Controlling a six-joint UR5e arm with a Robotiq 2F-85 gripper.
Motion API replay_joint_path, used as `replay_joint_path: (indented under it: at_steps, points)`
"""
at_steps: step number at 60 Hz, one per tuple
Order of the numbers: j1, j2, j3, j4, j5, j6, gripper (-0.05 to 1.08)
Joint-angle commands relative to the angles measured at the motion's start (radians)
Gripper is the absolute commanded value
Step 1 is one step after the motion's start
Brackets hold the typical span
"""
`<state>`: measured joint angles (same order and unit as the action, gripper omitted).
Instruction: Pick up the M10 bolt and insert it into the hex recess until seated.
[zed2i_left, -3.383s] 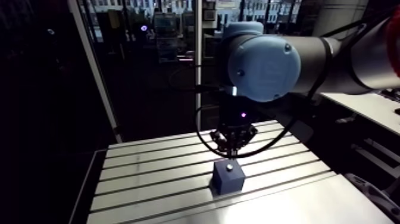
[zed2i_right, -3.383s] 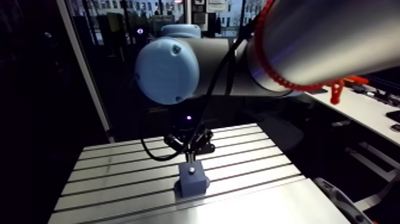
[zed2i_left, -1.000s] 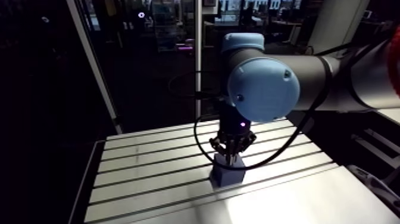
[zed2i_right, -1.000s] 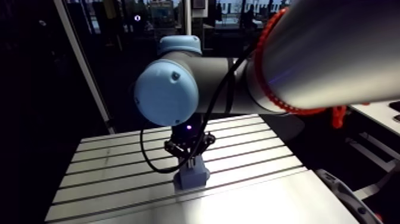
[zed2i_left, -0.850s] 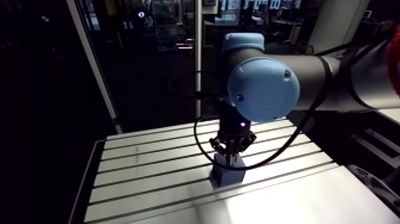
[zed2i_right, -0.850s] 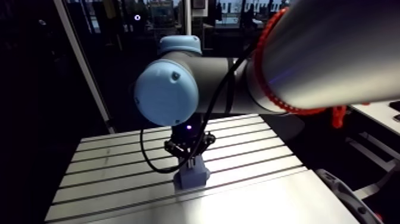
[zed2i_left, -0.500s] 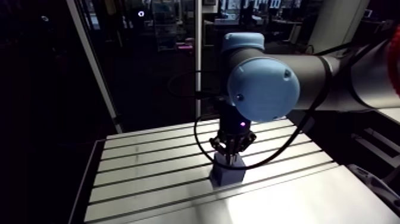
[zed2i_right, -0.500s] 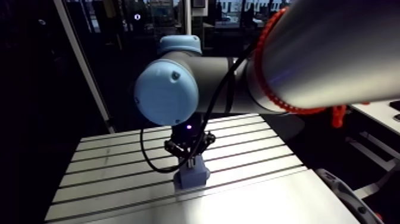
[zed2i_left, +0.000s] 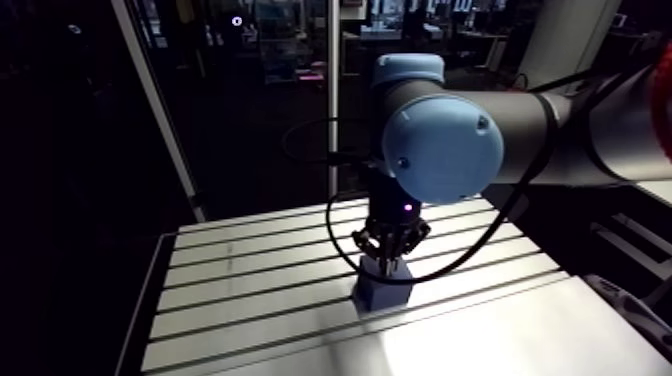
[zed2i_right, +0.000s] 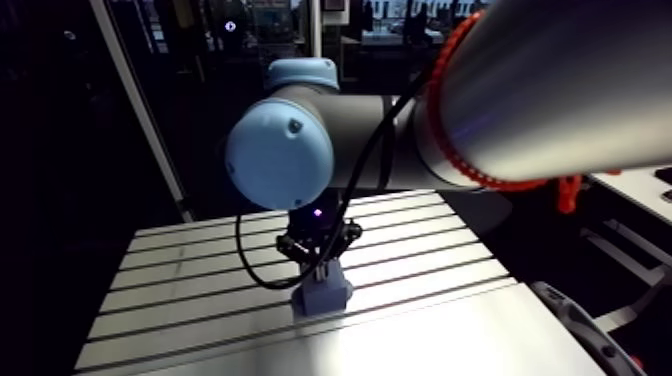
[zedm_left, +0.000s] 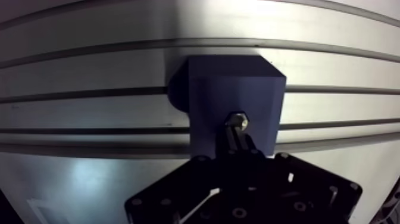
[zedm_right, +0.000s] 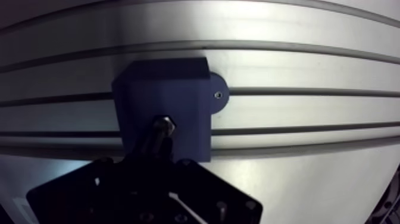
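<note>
A dark blue block (zedm_left: 232, 89) stands on the slotted aluminium table (zed2i_left: 250, 290). The silver M10 bolt (zedm_left: 237, 118) sits in the block's top face, and only its head shows. My gripper (zedm_left: 236, 136) hangs straight over the block with its two fingers shut together. The fingertips meet right at the bolt head, and I cannot tell whether they press on it. In the arm view the gripper (zed2i_left: 386, 262) reaches down to the top of the block (zed2i_left: 382, 292), hiding the bolt.
The block has a rounded mounting tab with a small screw (zedm_right: 218, 95) on one side. Table slots (zedm_left: 89, 92) run crosswise under the block. A smooth bright plate (zed2i_left: 480, 340) covers the table's near part.
In the earliest frames the gripper hung above the block with the bolt head showing on top. It has since come down onto it. In the latest frames it holds still.
</note>
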<state>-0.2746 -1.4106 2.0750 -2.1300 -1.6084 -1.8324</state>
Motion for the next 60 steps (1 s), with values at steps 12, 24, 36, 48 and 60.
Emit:
replay_joint_path:
  at_steps: [12,24,36,48,60]
  points:
    - [0.000,0.000,0.000,0.000,0.000,0.000,1.07]
    - [0.000,0.000,0.001,0.000,0.000,0.000,1.08]
    - [0.000,0.000,0.001,0.000,0.000,0.000,1.07]
    - [0.000,0.006,0.001,0.000,0.000,0.000,1.07]
    - [0.000,0.006,0.000,0.000,0.000,0.000,1.07]
